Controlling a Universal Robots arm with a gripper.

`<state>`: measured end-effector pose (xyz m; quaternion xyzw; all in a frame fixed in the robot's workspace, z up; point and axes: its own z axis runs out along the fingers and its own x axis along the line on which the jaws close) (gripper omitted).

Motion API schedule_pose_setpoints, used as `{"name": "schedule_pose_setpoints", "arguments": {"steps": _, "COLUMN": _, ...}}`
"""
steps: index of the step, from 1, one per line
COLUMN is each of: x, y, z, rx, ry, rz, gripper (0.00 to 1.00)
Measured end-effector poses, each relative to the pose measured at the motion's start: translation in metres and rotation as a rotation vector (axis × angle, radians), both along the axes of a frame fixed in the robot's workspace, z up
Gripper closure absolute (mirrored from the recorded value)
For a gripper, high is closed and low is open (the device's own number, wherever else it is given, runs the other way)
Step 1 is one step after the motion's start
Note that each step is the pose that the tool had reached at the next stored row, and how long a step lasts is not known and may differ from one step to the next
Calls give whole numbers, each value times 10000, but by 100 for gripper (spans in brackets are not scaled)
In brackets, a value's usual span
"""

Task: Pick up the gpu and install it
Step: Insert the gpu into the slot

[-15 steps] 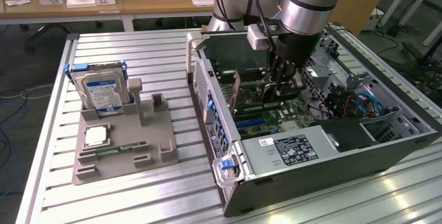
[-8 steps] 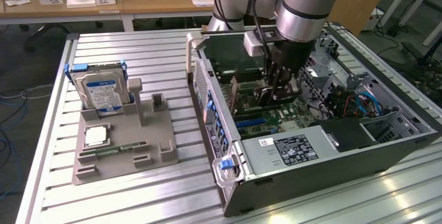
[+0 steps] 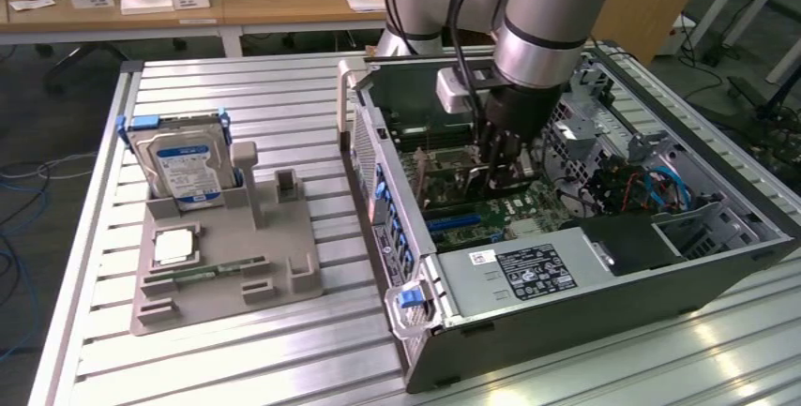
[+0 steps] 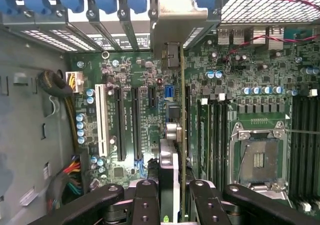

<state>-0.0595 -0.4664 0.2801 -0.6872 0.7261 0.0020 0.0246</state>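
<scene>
My gripper [image 3: 498, 173] reaches down into the open computer case [image 3: 701, 265] and is shut on the gpu [image 4: 182, 110]. In the wrist view I see the card edge-on as a thin line running away from my fingers [image 4: 146, 197]. Its silvery metal bracket [image 4: 177, 20] sits at the case's rear slot openings. The card stands upright over the green motherboard [image 4: 150, 75], just beside the black expansion slots [image 4: 135, 125]. I cannot tell whether its edge sits in a slot.
The CPU socket [image 4: 257, 157] and memory slots [image 4: 215, 135] lie to one side of the card, cables [image 4: 55, 85] to the other. Outside the case, a grey fixture [image 3: 281, 270] holds the silver hard drive [image 3: 184, 167] and a narrow memory stick [image 3: 206, 275].
</scene>
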Motion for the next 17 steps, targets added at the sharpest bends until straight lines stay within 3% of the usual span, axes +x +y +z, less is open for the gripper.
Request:
{"name": "schedule_pose_setpoints", "arguments": {"steps": 4, "x": -5, "y": 0, "z": -47, "rx": -1, "ry": 34, "rz": -1, "gripper": 72}}
{"name": "schedule_pose_setpoints", "arguments": {"steps": 12, "x": -35, "y": 0, "z": -67, "rx": 2, "ry": 28, "rz": 0, "gripper": 72}}
{"name": "schedule_pose_setpoints", "arguments": {"steps": 17, "x": -36, "y": 0, "z": -148, "rx": 1, "ry": 28, "rz": 1, "gripper": 72}}
